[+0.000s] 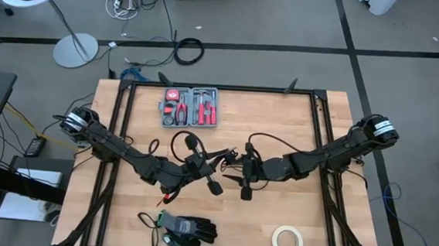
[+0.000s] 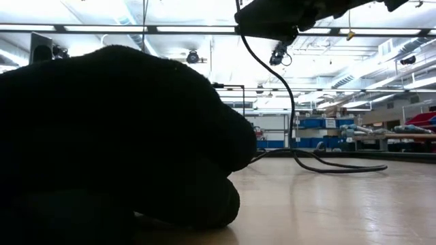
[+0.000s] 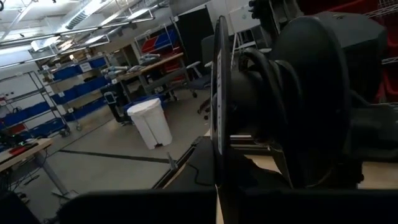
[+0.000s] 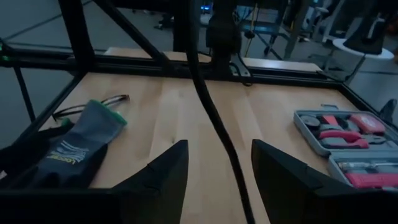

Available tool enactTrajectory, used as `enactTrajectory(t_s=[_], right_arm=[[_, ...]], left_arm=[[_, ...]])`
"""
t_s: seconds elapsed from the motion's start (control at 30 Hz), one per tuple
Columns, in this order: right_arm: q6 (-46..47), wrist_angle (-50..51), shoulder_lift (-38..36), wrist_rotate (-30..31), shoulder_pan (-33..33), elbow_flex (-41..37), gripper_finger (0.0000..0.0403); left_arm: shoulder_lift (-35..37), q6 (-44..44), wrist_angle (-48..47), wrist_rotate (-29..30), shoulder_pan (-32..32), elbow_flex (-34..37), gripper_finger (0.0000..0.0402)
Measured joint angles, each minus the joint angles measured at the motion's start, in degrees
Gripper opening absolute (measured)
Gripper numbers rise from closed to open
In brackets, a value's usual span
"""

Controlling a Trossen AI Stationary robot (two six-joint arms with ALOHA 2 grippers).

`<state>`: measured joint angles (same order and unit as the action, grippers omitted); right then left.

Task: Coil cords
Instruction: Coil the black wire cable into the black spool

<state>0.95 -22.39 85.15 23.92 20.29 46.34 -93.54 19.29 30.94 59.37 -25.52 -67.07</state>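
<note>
One thin black cord [image 1: 181, 142] — loose loops on pale wood-grain table [image 1: 296, 128]

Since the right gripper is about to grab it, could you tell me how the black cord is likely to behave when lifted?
Probably floppy: the cord lies in loose curves on the table, and in the low view it sags from the arms down to the wood. It looks thin and likely light. Between the open right gripper, it may slide or swing unless pinched firmly.
</note>
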Motion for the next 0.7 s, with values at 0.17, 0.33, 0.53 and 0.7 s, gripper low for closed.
enactTrajectory(t_s=[0.17, 0.33, 0.53, 0.7], right_arm=[[-1.11, -0.13, 1.07, 0.46, 0.0, 1.54, 0.0167], [-1.14, -0.12, 0.45, 0.69, 0.0, 1.55, 0.0149], [-0.65, 0.28, 0.44, 0.94, -0.07, 1.56, 0.0088], [-0.62, -0.02, 0.44, -0.01, -0.17, 1.56, 0.0012]], left_arm=[[0.0, 1.32, -0.06, 0.77, -0.18, 0.0, 0.0], [0.0, 1.79, 0.12, 1.41, -0.8, 0.0, 0.0], [0.0, 1.77, 0.63, 1.46, -0.83, 0.0, 0.0], [0.0, 1.75, 1.04, 1.46, -0.85, 0.0, 0.0]])
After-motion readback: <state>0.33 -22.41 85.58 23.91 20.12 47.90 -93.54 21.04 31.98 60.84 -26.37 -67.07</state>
